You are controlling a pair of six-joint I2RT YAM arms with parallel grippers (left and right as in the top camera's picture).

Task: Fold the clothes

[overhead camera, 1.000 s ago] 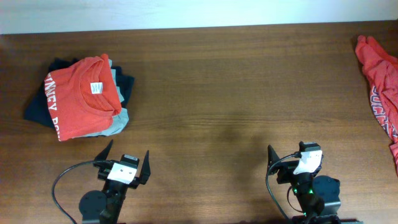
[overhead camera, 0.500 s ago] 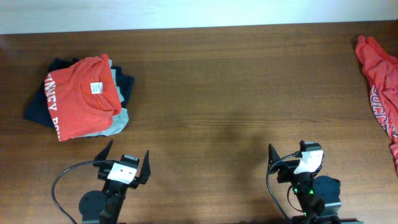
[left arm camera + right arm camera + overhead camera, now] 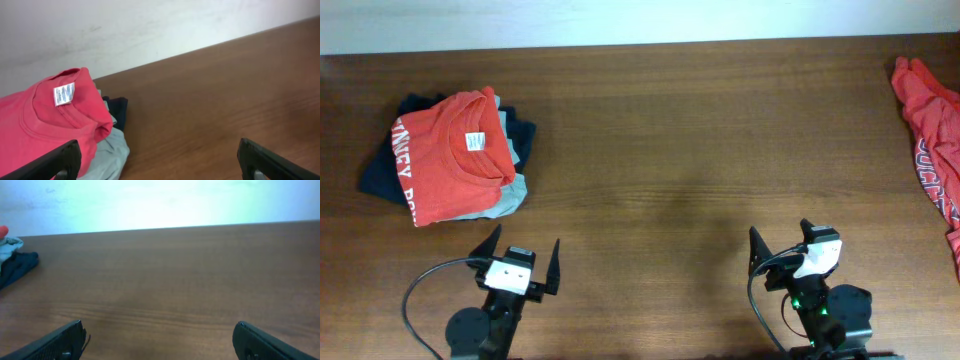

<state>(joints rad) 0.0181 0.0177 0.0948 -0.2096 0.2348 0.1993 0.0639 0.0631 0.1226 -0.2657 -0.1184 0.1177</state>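
A: Where's everything, left to right?
B: Folded stack (image 3: pixel 378 172) at ten o'clock (orange-red shirt (image 3: pixel 445 170) on top); left gripper (image 3: pixel 525 245) at seven, right gripper (image 3: pixel 780 240) at five, both jaws wide apart, empty; loose shirt (image 3: pixel 932 125) at three.

A dark brown, wood-grained counter (image 3: pixel 670 150) is seen across nearly the whole overhead view. Its far edge is met by a plain white wall (image 3: pixel 620 20). The wall is brightly and evenly lit, and a faint sheen is cast on the wood.
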